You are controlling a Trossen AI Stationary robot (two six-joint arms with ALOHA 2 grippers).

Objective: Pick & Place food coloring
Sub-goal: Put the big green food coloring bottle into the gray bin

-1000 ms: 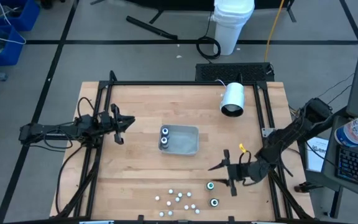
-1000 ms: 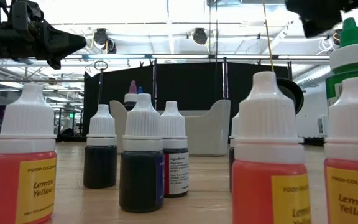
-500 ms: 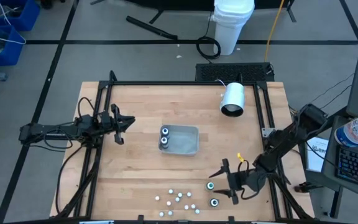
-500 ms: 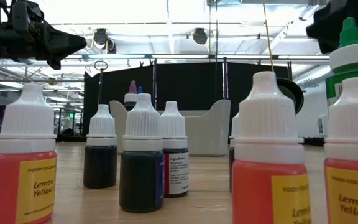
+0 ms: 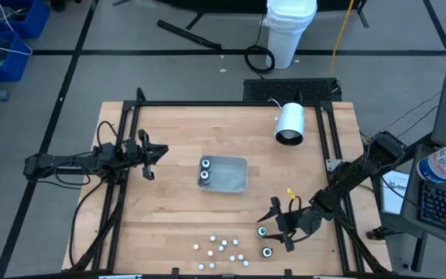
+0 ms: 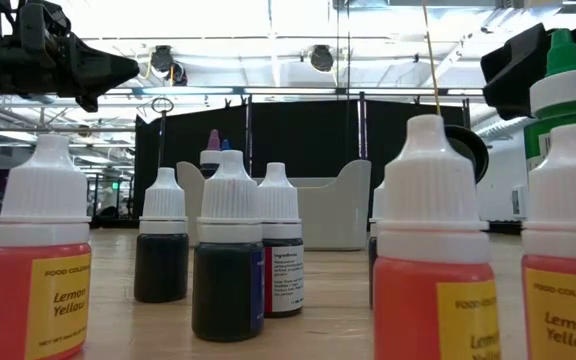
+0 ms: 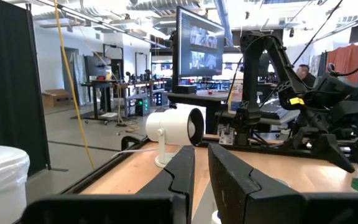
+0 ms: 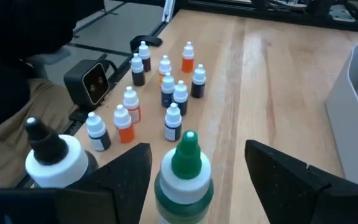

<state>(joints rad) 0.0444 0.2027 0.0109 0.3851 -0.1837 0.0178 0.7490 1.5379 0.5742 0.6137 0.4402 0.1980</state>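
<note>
A green-capped food coloring bottle (image 8: 186,167) stands upright on the wooden table near its front right. My right gripper (image 5: 276,225) is open, with one finger on each side of that bottle (image 5: 262,231) and touching nothing. A black-capped bottle (image 8: 53,156) stands beside it, also upright. Several small white-capped bottles (image 8: 165,93) stand in a cluster (image 5: 223,246) by the near edge. Two more bottles (image 5: 204,170) stand in the grey tray (image 5: 235,177). My left gripper (image 5: 155,155) hovers at the table's left, empty, with only a narrow gap between its fingers (image 7: 180,177).
A white cylinder lamp (image 5: 289,123) lies at the far right of the table. The low-view camera (image 8: 92,84) sits at the near edge beside the small bottles. Black frame rails (image 5: 122,194) run along both sides. Bare wood lies between the tray and the bottles.
My right gripper has come down, closing in on the green-capped bottle, and has tipped further downward. No bottle has moved.
</note>
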